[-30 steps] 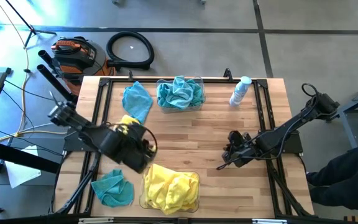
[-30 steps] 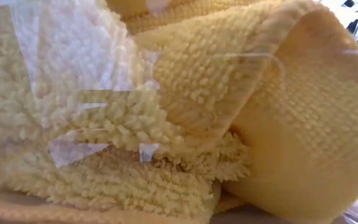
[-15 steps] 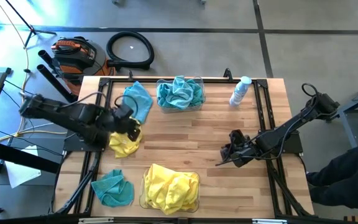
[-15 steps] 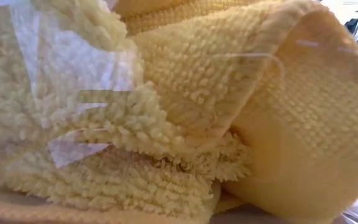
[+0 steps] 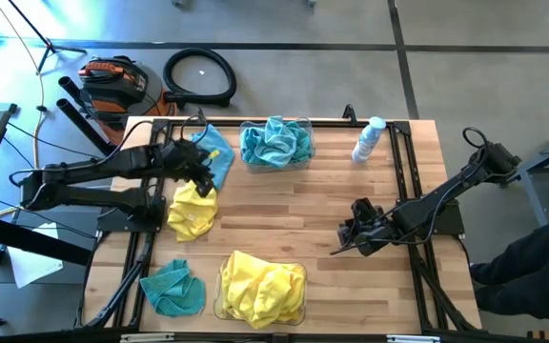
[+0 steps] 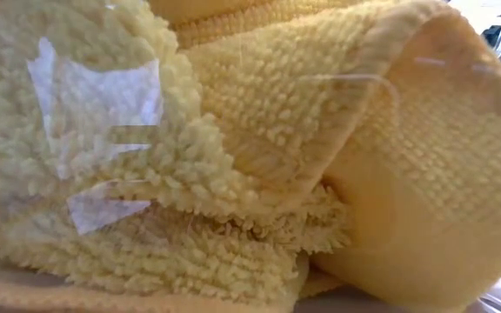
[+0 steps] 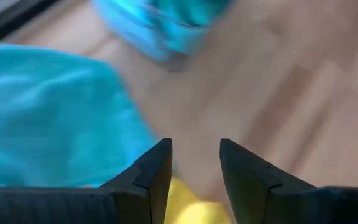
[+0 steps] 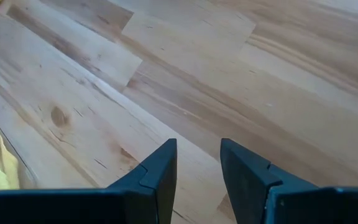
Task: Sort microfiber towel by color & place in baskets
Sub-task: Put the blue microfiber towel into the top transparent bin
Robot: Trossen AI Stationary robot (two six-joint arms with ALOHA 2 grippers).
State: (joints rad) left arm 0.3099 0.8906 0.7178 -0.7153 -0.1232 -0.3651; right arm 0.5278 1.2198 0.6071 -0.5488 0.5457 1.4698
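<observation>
My left gripper (image 5: 201,174) (image 7: 194,146) hangs open at the table's left. It is just past the far end of a loose yellow towel (image 5: 192,210) (image 7: 188,210) and beside a flat teal towel (image 5: 210,152) (image 7: 48,118); nothing is between its fingers. A crumpled teal towel (image 5: 172,289) lies at the near left. The far basket (image 5: 305,124) holds teal towels and the near basket (image 5: 219,307) holds yellow ones (image 6: 259,156). My right gripper (image 5: 343,246) (image 8: 197,146) waits open over bare wood, right of the middle.
A small white-and-blue bottle (image 5: 368,140) stands at the far right. Bare wood lies in the table's middle and right. A person's dark sleeve (image 5: 532,257) shows beyond the right edge. A hose and an orange device lie on the floor behind the table.
My left gripper has swung from beside the near basket toward the table's far edge, passing over the loose yellow towel and turning about as it went. Its fingers have stayed open. The yellow towel, earlier mostly under the arm, now shows whole.
</observation>
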